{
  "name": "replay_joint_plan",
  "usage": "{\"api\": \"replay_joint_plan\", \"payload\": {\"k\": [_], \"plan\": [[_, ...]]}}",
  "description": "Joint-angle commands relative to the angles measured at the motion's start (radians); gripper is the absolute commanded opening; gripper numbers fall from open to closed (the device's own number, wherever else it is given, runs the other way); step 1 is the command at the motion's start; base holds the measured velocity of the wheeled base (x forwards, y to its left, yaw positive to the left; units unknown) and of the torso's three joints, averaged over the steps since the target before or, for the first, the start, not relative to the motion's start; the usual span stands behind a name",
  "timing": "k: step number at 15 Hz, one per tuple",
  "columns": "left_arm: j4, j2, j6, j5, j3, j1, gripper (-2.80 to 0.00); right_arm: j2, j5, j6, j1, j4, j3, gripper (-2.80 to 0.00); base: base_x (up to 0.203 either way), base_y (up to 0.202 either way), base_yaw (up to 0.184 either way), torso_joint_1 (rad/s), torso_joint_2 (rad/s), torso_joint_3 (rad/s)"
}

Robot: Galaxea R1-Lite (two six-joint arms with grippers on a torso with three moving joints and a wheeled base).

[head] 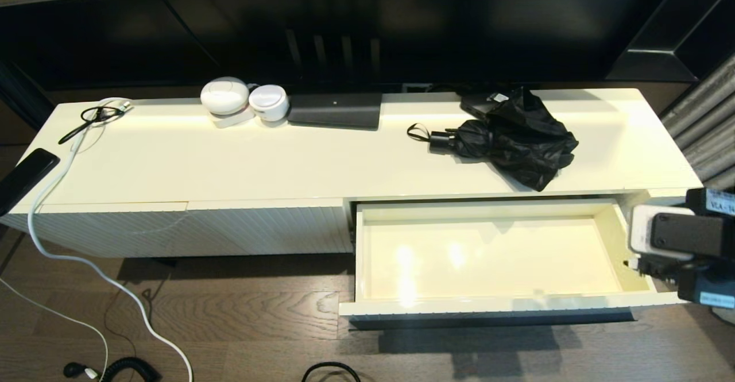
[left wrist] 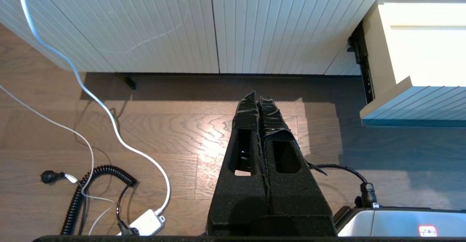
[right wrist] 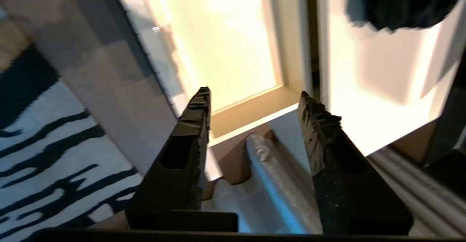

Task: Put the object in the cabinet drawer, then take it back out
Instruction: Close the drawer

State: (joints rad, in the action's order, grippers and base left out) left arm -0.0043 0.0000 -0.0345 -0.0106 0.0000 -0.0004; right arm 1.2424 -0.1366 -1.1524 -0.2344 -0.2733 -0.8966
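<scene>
Umbrella crumpled on the cabinet top, behind the open drawer, handle and wrist loop pointing left. Right gripper spread wide and holding nothing, poised at the drawer's right end, fingers over its rim. Left gripper pressed shut, empty, low above the wood floor before the ribbed front panel. Nearby on top: two white round devices, a dark flat box, a white cable.

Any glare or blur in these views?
Head view: sharp, with glare spots on the drawer floor; umbrella reads clearly. Left wrist view: sharp, light patch on the floor ahead of the left gripper. Right wrist view: smeared, drawer washed out beyond the right gripper.
</scene>
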Motion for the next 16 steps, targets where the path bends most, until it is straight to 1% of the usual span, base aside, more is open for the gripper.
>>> {"api": "replay_joint_plan", "payload": {"k": [1,3,4,7,10,11,16], "plan": [[0.0,0.0,-0.001,0.0,0.002,0.0,-2.8,-0.117,0.001,0.038,-0.008,0.013,0.138,-2.8,0.0,0.0,0.0,0.0,0.0,0.0],[0.0,0.0,-0.001,0.0,0.002,0.0,-2.8,-0.136,0.009,0.123,-0.015,0.028,0.231,-2.8,0.0,0.0,0.0,0.0,0.0,0.0],[0.0,0.0,-0.001,0.0,0.002,0.0,-2.8,-0.138,0.012,0.142,-0.017,0.031,0.24,-2.8,0.0,0.0,0.0,0.0,0.0,0.0],[0.0,0.0,0.0,0.0,0.002,0.0,-2.8,-0.072,0.018,0.17,-0.024,0.062,0.327,-2.8,0.0,0.0,0.0,0.0,0.0,0.0],[0.0,0.0,-0.001,0.0,0.002,0.0,-2.8,-0.006,0.02,0.173,-0.026,0.157,0.383,-2.8,0.0,0.0,0.0,0.0,0.0,0.0],[0.0,0.0,-0.001,0.0,0.002,0.0,-2.8,0.035,0.019,0.173,-0.031,0.211,0.401,-2.8,0.0,0.0,0.0,0.0,0.0,0.0],[0.0,0.0,-0.001,0.0,0.002,0.0,-2.8,0.402,0.016,0.171,-0.099,0.548,0.441,-2.8,0.0,0.0,0.0,0.0,0.0,0.0]]}}
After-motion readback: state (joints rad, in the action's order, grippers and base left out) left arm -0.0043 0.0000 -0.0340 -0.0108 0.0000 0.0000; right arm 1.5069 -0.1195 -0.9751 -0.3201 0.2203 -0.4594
